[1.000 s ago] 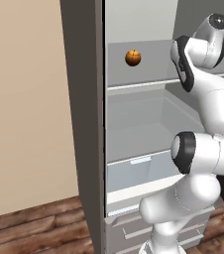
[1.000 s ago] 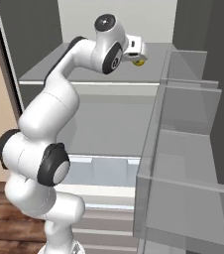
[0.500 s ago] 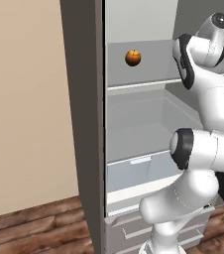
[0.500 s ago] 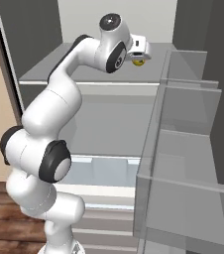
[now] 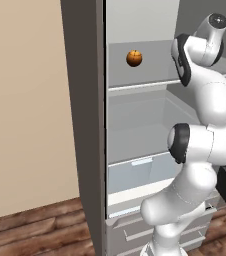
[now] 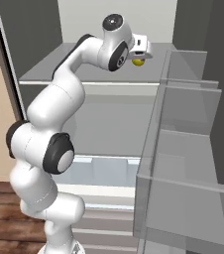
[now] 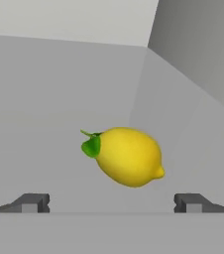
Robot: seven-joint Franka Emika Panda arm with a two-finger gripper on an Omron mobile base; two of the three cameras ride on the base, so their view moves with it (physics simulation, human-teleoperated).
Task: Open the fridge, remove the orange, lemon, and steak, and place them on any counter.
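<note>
Advanced: gripper (image 7: 111,202), deeper over the fridge's (image 5: 82,125) upper shelf than a second ago. Jaws fully spread, holding nothing. Lemon (image 7: 126,156): on that shelf toward its right rear corner, centred just ahead of the fingertips. Orange (image 5: 134,58): same shelf, near its left edge. Advice: straddle the lemon's middle before closing. Clearance: side wall close right; open shelf left.

The open fridge (image 5: 85,125) is viewed from behind the arm on its left in the left base view, looking forward and slightly down; the same shelved interior is seen from the arm's right in the right base view; the upper shelf (image 6: 49,69) is shared by both; in the hand view, the lemon (image 7: 126,156) is seen from very near, along the gripper (image 7: 111,202).
</note>
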